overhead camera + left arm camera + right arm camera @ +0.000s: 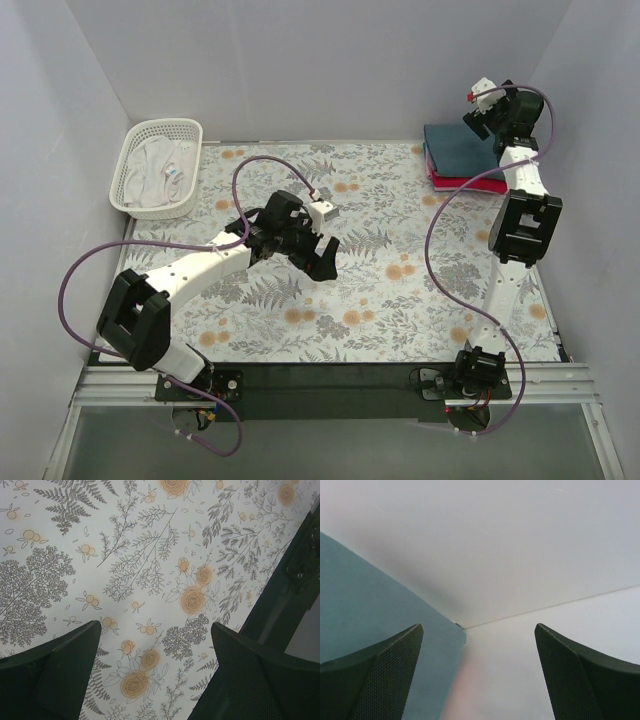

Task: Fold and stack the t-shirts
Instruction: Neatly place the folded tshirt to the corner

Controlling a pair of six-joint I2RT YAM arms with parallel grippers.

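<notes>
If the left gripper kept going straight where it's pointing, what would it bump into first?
Most likely the flowery cloth spread below it. The left gripper points down at it with open fingers, and nothing shows in between.

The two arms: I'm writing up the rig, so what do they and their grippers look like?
The left arm and right arm have white links between boxy black joints. A purple cable loops along each. Each wrist carries a small white camera block. The left gripper and right gripper are black, with finely textured finger pads.
</notes>
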